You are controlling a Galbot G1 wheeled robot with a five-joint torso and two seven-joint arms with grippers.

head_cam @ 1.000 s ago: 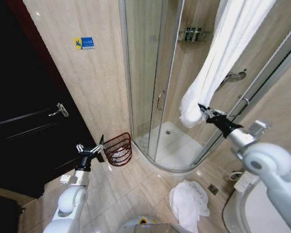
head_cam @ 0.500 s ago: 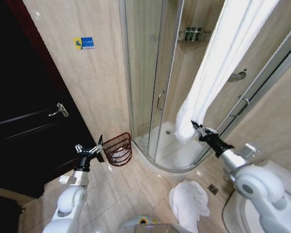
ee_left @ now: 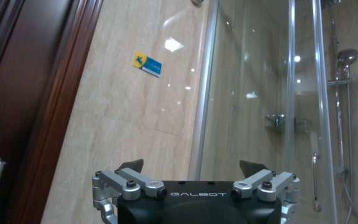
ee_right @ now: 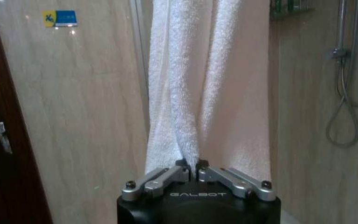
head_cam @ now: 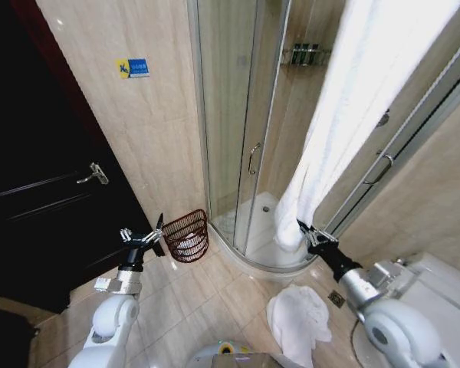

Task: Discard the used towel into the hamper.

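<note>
Landmark for all positions: the hamper (head_cam: 186, 235), standing on the floor against the tiled wall, just beside the shower door (head_cam: 228, 123).

Nearest the robot, a second white towel (head_cam: 297, 318) is lying crumpled on the floor tiles, well to the right of the hamper and not touched by either gripper.

The right gripper (head_cam: 308, 232) is working to the right of the hamper, at about its height, in front of the shower tray. Its fingers are pinched tight on the bottom edge of the towel (head_cam: 353, 115); the right wrist view confirms the jaws meeting on a fold of the terry cloth (ee_right: 191, 93). The towel is hanging taut, running up and out of the picture's top, so its upper end is judged to be hooked or draped over something above.

The left gripper (head_cam: 142, 237) is waiting just left of the hamper, fingers spread wide and holding nothing; the left wrist view agrees (ee_left: 191, 170).

The hamper is already containing some white cloth.

Judgement on the step in hand: the towel is being pulled free. The pull should run down along the line of the cloth, with the pinch kept firm so the fold is not slipping out. Once free, the loose length should be gathered clear of the door before being carried across to the hamper.
</note>
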